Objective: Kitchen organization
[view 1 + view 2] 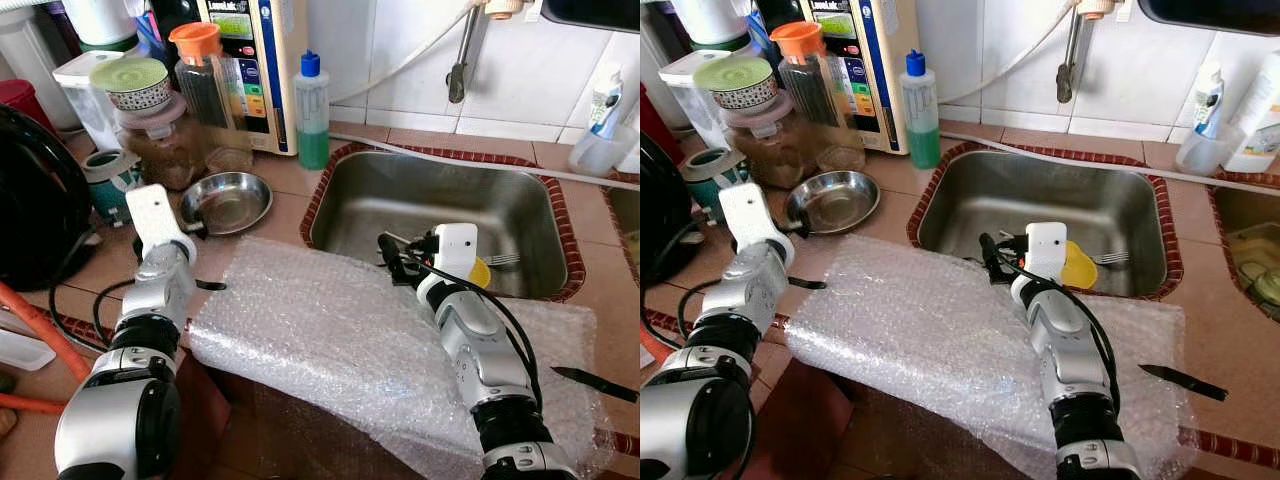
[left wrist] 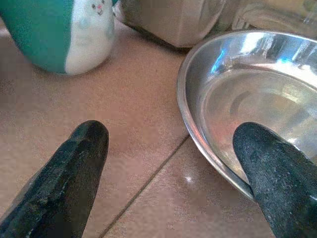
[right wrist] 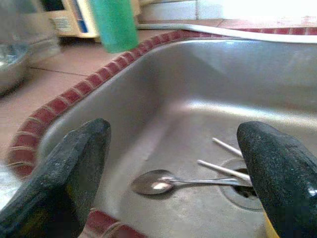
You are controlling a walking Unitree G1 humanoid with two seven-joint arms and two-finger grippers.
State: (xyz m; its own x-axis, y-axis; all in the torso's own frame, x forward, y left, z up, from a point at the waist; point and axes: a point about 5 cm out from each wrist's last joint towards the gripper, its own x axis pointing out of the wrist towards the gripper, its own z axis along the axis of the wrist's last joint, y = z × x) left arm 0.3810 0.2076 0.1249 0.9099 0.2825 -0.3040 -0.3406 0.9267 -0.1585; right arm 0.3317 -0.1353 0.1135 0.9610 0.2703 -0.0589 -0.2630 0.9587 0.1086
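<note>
A shallow steel bowl (image 1: 228, 200) sits on the tiled counter left of the sink (image 1: 520, 195). My left gripper (image 2: 173, 168) is open at the bowl's near rim, one finger (image 2: 277, 168) over the rim and the other above bare tile. My right gripper (image 1: 392, 258) hangs open over the sink's near left corner with nothing between its fingers. In the sink lie a spoon (image 3: 163, 182), a fork (image 1: 500, 260) and a yellow item (image 1: 481, 272) partly hidden behind my right wrist.
A sheet of bubble wrap (image 1: 330, 330) covers the counter's front. A black knife (image 1: 595, 381) lies at its right end. Left of the bowl stands a teal mug (image 1: 105, 180), and behind the bowl stand jars, a green soap bottle (image 1: 312, 110) and a water appliance (image 1: 255, 60).
</note>
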